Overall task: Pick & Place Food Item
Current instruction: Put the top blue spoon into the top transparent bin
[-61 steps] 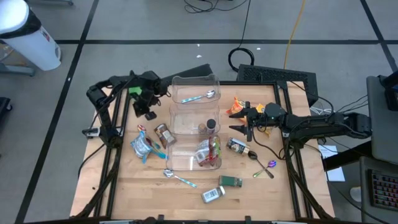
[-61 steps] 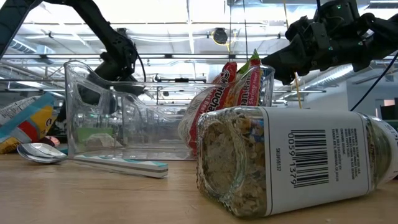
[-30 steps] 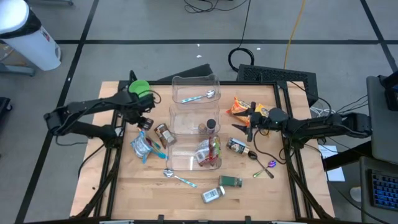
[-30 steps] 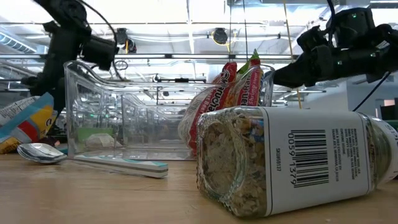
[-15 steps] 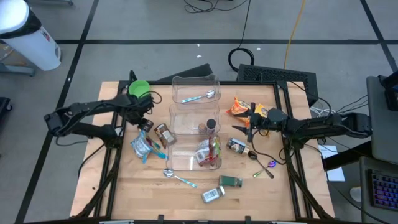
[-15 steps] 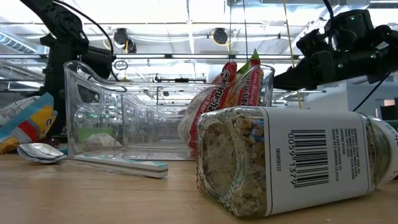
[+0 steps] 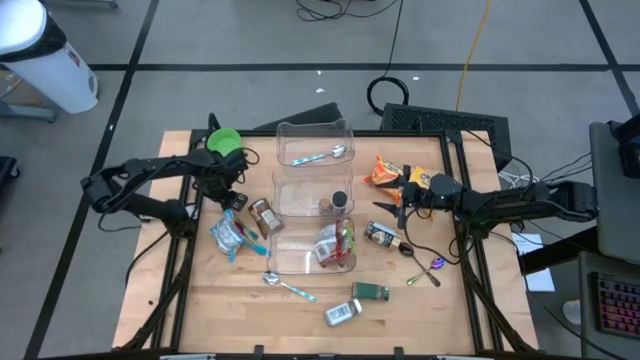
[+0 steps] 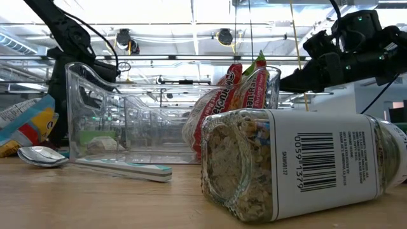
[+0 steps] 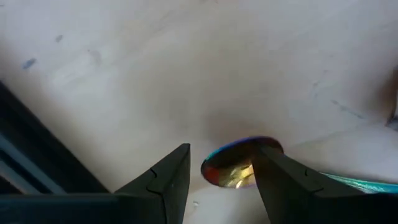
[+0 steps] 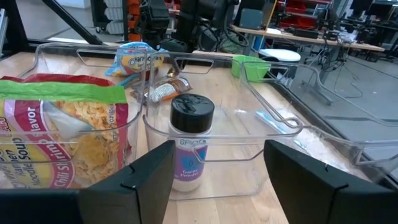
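Observation:
My left gripper (image 7: 228, 196) is open, low over the table left of the clear three-part container (image 7: 312, 195). In the left wrist view its fingers (image 9: 222, 150) stand on either side of the shiny bowl of a small teal-handled spoon (image 9: 231, 168) lying on the wood. My right gripper (image 7: 399, 206) is open and empty, right of the container, between an orange snack bag (image 7: 384, 172) and a small jar (image 7: 380, 236). The container holds a spoon (image 7: 322, 156), a black-capped spice jar (image 10: 189, 146) and a soup packet (image 10: 59, 137).
A green bowl (image 7: 225, 141) sits at the far left. A blue snack bag (image 7: 232, 238) and a brown jar (image 7: 265, 215) lie left of the container. A spoon (image 7: 288, 288), two jars (image 7: 355, 303) and a purple spoon (image 7: 430, 270) lie nearer the front edge.
My left arm has swung its elbow out to the left and its gripper has come down over the small spoon left of the container. My right gripper has stayed almost still.

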You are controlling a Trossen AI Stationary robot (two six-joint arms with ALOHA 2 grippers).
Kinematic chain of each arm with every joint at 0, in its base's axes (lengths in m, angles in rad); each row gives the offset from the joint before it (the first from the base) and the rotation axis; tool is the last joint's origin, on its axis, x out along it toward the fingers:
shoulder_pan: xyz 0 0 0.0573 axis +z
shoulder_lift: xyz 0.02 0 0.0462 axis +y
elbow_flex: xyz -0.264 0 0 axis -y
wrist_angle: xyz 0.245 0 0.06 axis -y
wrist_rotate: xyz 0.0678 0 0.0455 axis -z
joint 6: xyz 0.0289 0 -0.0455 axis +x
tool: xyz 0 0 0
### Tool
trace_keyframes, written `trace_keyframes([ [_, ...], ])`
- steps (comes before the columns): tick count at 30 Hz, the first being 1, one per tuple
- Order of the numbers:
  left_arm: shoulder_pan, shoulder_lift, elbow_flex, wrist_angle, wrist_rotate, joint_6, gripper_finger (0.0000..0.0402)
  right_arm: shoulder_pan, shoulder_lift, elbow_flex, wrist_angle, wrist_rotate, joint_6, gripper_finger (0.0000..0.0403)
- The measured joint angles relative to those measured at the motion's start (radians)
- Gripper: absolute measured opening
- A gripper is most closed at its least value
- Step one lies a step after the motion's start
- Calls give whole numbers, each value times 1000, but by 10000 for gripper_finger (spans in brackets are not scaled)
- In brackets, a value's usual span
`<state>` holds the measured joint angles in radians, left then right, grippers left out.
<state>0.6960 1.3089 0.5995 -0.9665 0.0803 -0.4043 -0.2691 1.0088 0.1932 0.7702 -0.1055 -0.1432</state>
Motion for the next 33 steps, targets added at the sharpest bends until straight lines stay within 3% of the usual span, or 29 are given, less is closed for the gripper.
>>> trace_keyframes([
  [10, -2, 83, 2, 3, 58, 34, 162, 0, 0, 0, -5, 0, 0, 240],
  [19, -32, 103, 0, 3, 87, 43, 12, 0, 0, 0, -5, 0, 0, 240],
  [33, -162, 96, 81, -5, 88, 29, 5, 0, 0, 0, -4, 0, 0, 240],
])
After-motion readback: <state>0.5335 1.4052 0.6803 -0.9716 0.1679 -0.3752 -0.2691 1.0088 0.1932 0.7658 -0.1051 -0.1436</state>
